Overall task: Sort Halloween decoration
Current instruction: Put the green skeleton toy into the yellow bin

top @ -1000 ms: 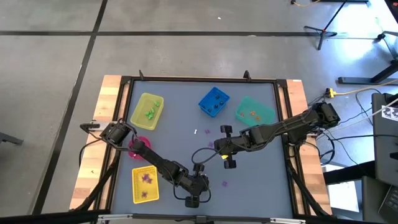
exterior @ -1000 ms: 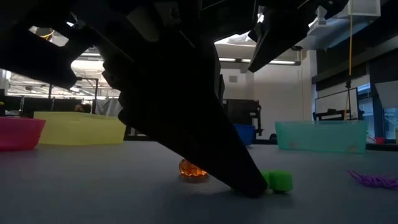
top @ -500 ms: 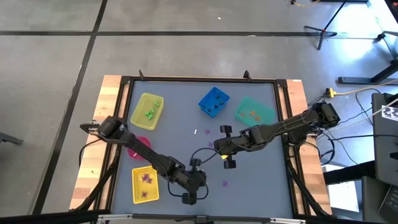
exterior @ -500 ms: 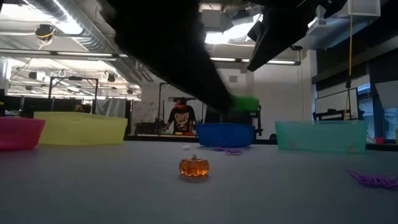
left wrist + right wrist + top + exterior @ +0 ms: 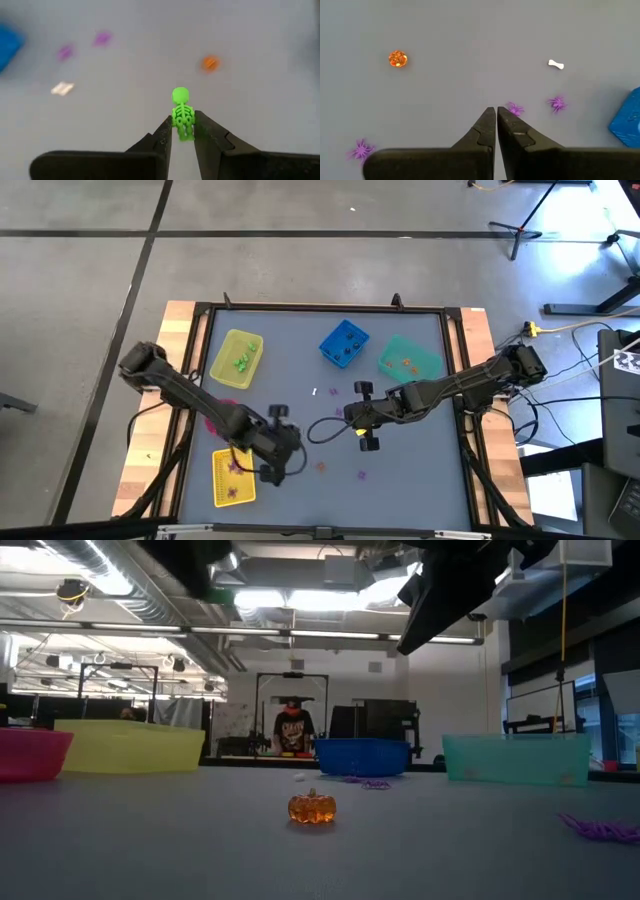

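Between the fingers of the left gripper (image 5: 181, 134) sits a green skeleton (image 5: 182, 114), clamped by its legs with head and ribs standing clear ahead of the tips. In the high view this gripper (image 5: 272, 448) hangs above the table (image 5: 420, 480), with the yellow tray of purple pieces (image 5: 232, 478) just to one side of it and the yellow bin holding green pieces (image 5: 237, 359) farther off, beyond the pink bowl (image 5: 228, 409).

Judging by colour, the skeleton belongs with the greens, so the carry should run over the pink bowl at a steady height and stop with the tips above the middle of that bin before parting. The hold is only on the legs, so a sudden swing could twist the figure loose. How high the gripper rides above the rims is hard to tell from overhead, so extra clearance seems wise.

Ahead of the left gripper, an orange pumpkin (image 5: 312, 808), a white bone (image 5: 556, 64) and purple spiders (image 5: 557, 103) lie on the table, unsorted.

The right gripper (image 5: 496, 124) waits near the table's middle, fingers pressed together on nothing.
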`<state>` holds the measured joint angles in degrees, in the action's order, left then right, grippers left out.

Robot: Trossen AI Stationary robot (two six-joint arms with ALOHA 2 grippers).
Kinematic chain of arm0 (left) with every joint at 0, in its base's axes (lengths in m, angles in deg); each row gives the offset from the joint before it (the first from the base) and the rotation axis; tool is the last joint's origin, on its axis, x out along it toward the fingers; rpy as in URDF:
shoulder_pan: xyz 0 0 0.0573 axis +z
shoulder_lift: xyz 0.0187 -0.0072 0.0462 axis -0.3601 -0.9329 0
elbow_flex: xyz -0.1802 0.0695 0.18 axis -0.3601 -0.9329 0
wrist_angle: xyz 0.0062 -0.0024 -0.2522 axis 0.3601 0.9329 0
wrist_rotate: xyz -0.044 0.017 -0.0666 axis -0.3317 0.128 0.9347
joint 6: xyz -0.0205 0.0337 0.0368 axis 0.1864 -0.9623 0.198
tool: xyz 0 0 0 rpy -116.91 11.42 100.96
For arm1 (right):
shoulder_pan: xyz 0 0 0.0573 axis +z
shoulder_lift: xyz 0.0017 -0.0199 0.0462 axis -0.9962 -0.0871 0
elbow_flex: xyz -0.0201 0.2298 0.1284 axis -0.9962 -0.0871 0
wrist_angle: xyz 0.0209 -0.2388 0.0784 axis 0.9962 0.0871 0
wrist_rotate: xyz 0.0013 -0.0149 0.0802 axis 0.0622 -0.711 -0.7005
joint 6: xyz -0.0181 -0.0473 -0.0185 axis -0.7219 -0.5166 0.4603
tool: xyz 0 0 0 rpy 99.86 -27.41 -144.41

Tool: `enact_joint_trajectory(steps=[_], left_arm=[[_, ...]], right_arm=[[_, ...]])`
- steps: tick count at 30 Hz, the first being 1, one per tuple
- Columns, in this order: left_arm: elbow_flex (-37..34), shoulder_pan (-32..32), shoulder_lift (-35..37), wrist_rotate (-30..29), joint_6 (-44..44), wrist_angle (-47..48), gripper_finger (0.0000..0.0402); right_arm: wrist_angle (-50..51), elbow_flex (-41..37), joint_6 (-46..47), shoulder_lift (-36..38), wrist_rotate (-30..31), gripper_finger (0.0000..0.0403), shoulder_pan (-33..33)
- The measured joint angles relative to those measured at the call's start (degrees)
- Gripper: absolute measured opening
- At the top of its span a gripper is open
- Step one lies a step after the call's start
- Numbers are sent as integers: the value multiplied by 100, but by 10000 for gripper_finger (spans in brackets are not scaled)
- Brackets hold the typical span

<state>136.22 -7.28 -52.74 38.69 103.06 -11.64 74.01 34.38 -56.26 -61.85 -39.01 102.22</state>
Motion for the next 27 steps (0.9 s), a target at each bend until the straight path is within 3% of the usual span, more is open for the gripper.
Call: enact_joint_trajectory(steps=[8, 14, 19, 27], left_arm=[[2, 245, 821, -968, 1056, 2603, 48], [2, 782, 945, -1314, 1340, 3823, 48], [-320, 1435, 951, -1585, 1013, 3978, 48], [-1689, 2729, 971, -1591, 165, 3738, 48]], right_arm=[[-25, 0, -1, 0, -95, 17, 2], [-26, 0, 0, 0, -107, 17, 0], [-25, 0, 0, 0, -107, 17, 2], [-26, 0, 0, 0, -105, 17, 2]])
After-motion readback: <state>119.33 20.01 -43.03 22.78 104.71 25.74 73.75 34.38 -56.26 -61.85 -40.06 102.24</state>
